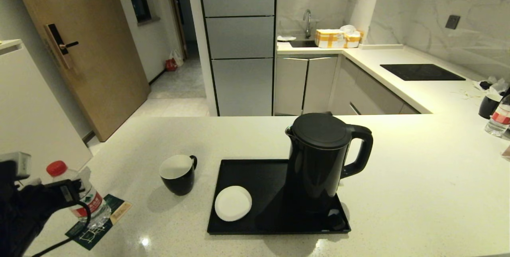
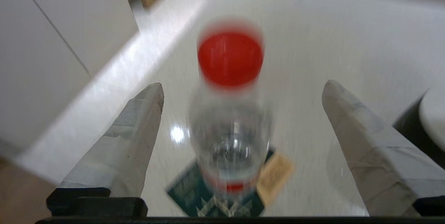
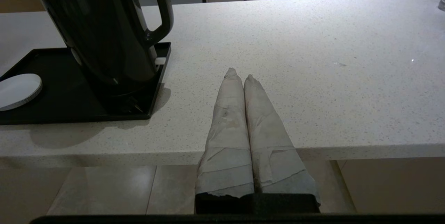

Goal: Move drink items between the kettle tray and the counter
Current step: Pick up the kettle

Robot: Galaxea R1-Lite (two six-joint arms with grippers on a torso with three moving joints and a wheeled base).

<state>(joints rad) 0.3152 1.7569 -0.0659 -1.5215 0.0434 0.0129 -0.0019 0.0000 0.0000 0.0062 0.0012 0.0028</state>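
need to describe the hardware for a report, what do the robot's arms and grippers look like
The left arm's tool has two long tapered fingers wrapped in pale grey tape on a black base. In the head view that arm is black, with a grey block and a black cable looping beneath it. The right arm's tool has the same taped fingers on a black mount.

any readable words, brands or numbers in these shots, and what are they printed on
No text can be read anywhere.
Small clear plastic bottle with red cap: its red label carries print, too small and blurred to read.
Dark green folded leaflet under the bottle: pale pattern and a tan panel, no legible words.
Tall black electric kettle: no marking visible.
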